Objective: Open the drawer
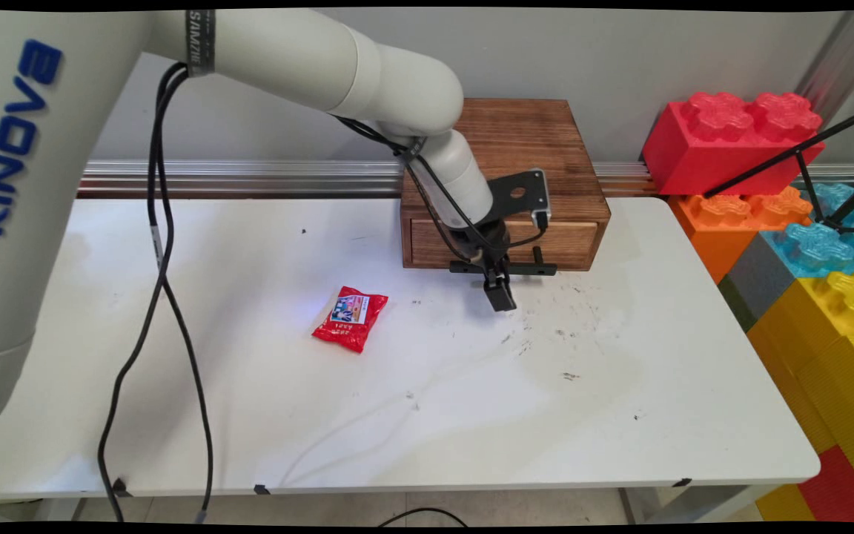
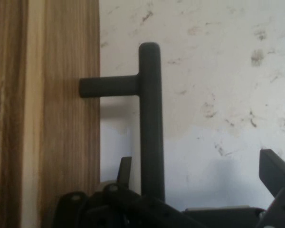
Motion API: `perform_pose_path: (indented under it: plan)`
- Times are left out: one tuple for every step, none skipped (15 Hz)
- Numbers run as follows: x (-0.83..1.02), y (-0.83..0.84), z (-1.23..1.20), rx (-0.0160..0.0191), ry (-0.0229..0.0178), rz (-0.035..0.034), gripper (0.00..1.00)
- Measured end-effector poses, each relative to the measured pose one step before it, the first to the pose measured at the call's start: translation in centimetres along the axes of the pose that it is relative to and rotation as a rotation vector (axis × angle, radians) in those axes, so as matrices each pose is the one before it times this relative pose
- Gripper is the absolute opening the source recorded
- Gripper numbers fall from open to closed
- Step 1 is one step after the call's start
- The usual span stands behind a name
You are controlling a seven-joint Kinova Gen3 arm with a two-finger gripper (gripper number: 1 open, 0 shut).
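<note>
Red snack packet, label unreadable, pincer astride drawer handle

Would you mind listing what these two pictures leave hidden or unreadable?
- Drawer handle: main view, the gripper covers its middle; hand view, its lower end runs behind the linkage.
- Drawer front: main view, partly behind the wrist; hand view, cut off by the left edge.
- Red snack packet: main view, label print too small to read.
- Inside of the wooden drawer box: drawer shut.

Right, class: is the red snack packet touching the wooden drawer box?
Apart. The main view shows the red packet lying on the table, with bare white tabletop between it and the wooden drawer box.
</note>
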State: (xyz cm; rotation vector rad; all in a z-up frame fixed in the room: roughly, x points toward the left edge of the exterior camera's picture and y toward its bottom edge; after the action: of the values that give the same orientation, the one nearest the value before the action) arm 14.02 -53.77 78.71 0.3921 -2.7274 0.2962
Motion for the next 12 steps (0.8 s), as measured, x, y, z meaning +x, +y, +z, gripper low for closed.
perform_pose_path:
  plan:
    - [0.081, 0.205, 0.087, -0.00299, 0.00183, -0.00158, 1.0]
    - [0.092, 0.272, 0.049, -0.0031, 0.00197, -0.00154, 1.0]
    - [0.099, 0.296, 0.005, -0.0034, 0.00174, -0.00059, 1.0]
    - [0.046, 0.244, -0.015, -0.00297, 0.00086, -0.00035, 1.0]
    - [-0.013, 0.364, -0.062, -0.00374, 0.00083, -0.00165, 1.0]
    - [0.036, 0.287, -0.047, -0.00332, 0.00081, -0.00005, 1.0]
    - [0.073, 0.447, -0.05, -0.00555, 0.0009, 0.00064, 1.0]
    - [0.022, 0.332, -0.063, -0.00376, 0.00053, 0.00027, 1.0]
    - [0.019, 0.493, -0.101, -0.00523, 0.00068, 0.00028, 1.0]
    - [0.022, 0.333, -0.061, -0.00369, 0.00053, 0.00026, 1.0]
    - [0.008, 0.519, -0.135, -0.00487, 0.00105, 0.00005, 1.0]
    - [0.036, 0.654, -0.191, -0.00588, 0.0018, 0.0004, 1.0]
